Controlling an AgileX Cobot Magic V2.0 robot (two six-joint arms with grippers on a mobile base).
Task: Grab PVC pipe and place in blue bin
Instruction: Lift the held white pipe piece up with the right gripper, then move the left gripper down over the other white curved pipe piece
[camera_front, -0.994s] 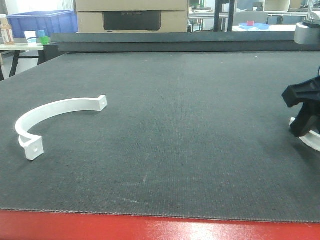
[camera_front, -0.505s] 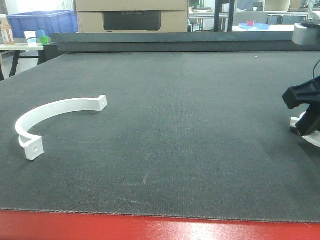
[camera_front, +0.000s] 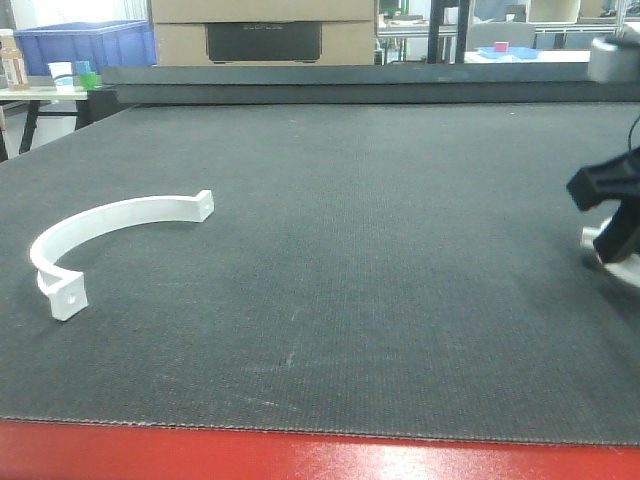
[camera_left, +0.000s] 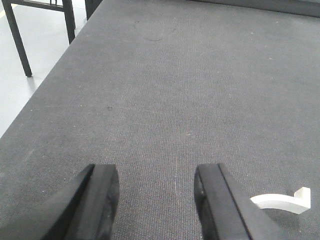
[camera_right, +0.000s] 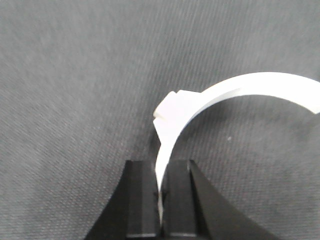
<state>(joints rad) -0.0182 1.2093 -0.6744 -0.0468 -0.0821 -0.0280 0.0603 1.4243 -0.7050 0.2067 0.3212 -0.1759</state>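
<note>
The right gripper (camera_right: 160, 172) is pinched on a white curved PVC pipe piece (camera_right: 240, 87). Its two black plastic fingers (camera_right: 140, 200) press flat against either face of the thin strip at 6 o'clock in the right wrist view. From there the smooth, matte band rises edge-on and thickens into a squared tab near the centre. It then sweeps in an arc toward 2 o'clock over the dark grey woven mat (camera_right: 65, 75).

In the front view a red front edge (camera_front: 320, 455) runs along the bottom, nearest the camera. At 3 o'clock the right gripper (camera_front: 612, 215) sits over the pale pipe piece (camera_front: 622, 268). That edge of the view is blurred, so I cannot tell whether the piece touches the mat (camera_front: 380, 280).

At 9 o'clock a second white PVC arc (camera_front: 110, 215) stands on its edge on the coarse mat. It is a half ring with a drilled square tab at each end, well apart from the right gripper.

The left gripper (camera_left: 157, 197) hangs above the mat with its fingers spread and nothing between them. A white tabbed tip (camera_left: 280, 201), perhaps that same arc, shows at 4 o'clock beyond one finger.

Farthest back, at 11 o'clock, a blue plastic bin (camera_front: 85, 45) sits past the mat's far edge.
</note>
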